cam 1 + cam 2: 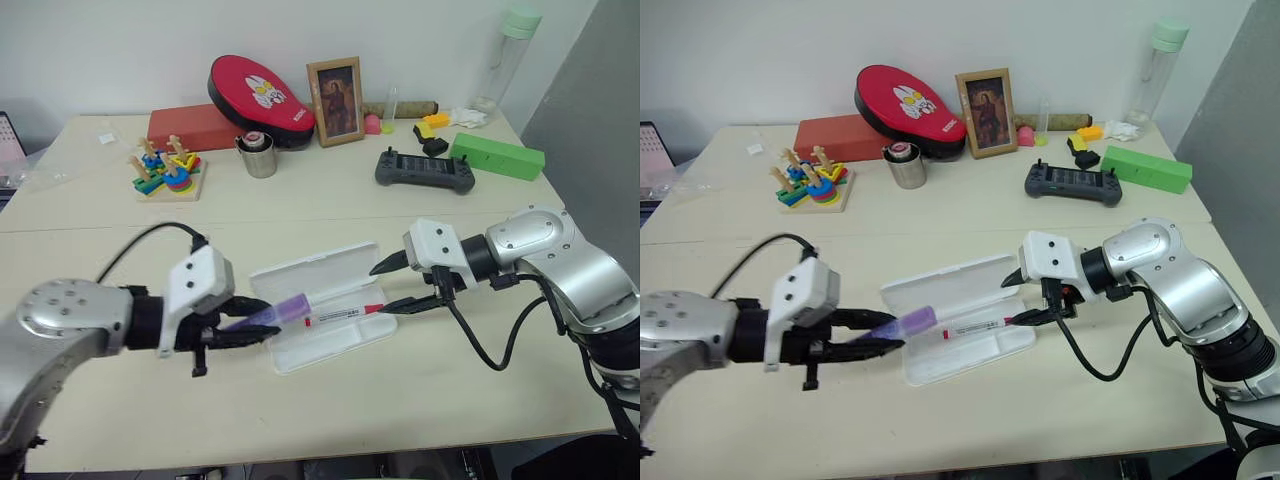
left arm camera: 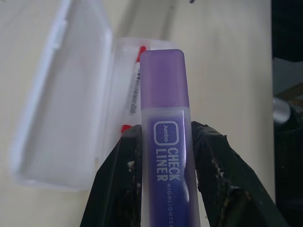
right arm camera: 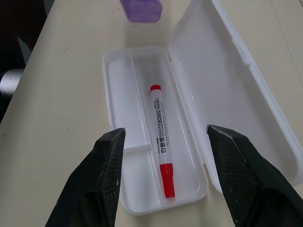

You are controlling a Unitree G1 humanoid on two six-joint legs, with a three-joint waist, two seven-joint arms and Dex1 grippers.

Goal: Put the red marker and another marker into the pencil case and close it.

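Pale wooden table [image 1: 420, 390] against a white wall, clutter along the far edge.

Left gripper [image 1: 262, 322]: fingers [image 2: 118, 179] clenched on another marker [image 1: 278, 311], the chunky purple highlighter, gripped around the lower barrel with the capped end jutting well past the fingertips. Highlighter roughly level, cap over the near left end of the pencil case [image 1: 345, 262], apparently above the tray rather than resting in it; contact with the tray hard to tell.

Right gripper [image 1: 388, 286]: fingers [image 3: 97, 175] spread wide and empty, hanging just beside the case's right end, one above and one below the red tip of the red marker [image 1: 345, 314], touching nothing visible.

Red marker already lying lengthwise in the tray's back compartment, next to the hinge. Case lid open, tilted up behind the tray.

Progress, as a judgement: first pen done, second in hand and nearly over the tray. Left to do: lower and release the highlighter into the tray, then swing the lid over and press it shut.
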